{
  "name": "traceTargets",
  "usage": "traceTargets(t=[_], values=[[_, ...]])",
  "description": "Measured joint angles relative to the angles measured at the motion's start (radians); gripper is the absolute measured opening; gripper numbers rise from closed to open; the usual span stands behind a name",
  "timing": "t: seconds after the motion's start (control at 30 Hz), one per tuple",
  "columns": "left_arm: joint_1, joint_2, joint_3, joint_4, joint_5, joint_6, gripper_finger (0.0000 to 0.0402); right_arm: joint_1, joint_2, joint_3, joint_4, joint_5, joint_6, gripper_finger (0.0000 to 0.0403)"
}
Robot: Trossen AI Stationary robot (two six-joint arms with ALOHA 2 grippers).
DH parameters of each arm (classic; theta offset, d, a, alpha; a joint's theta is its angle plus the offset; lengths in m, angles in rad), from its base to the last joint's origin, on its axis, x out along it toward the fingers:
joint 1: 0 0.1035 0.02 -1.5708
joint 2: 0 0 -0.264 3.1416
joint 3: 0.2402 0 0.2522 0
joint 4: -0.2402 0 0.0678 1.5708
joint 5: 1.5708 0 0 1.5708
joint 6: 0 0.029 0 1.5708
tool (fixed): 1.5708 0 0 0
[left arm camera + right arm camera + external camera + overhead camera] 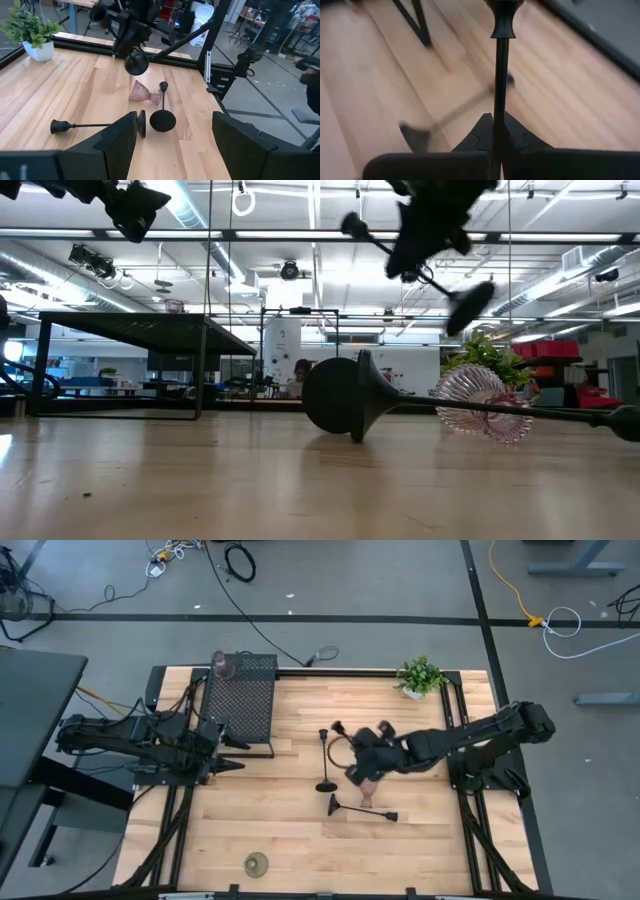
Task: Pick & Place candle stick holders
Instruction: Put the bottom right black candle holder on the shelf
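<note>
My right gripper [362,762] is shut on a thin black stem holder [415,265], held in the air over the table's middle. Below it a pinkish glass goblet [142,93] lies on its side. A second black stem holder [162,119] lies on its side on the wood. A third [360,810] lies flat on the wood. A squat olive-gold holder [257,863] sits near the front edge. Another pinkish goblet [222,665] stands on the mesh box. My left gripper [235,755] is open and empty beside the box. My right gripper pinches the held holder's thin stem [499,107] between its two fingers, partway along it. The stem runs on past the fingertips to the cup end [505,20]. The holder is lifted clear and tilted, with its round base [470,305] lower than the cup end.
A black mesh box [243,695] stands at the far left. A small green potted plant [420,675] stands at the far right corner. Black frame rails [470,830] run along the table's sides. Bare wood lies at the near middle and right.
</note>
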Motion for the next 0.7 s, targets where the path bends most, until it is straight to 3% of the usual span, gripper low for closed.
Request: traceTargets(t=[0.53, 0.7], values=[[0.000, 0.000, 0.000, 0.044, -0.005, 0.011, 0.0259, -0.237, 0.054, 0.001, 0.866, -0.206, -0.509, 0.0003], [0.000, 0.000, 0.000, 0.048, -0.008, 0.012, 0.0259, -0.324, 0.169, 0.001, 1.143, -0.376, -0.536, 0.0003]])
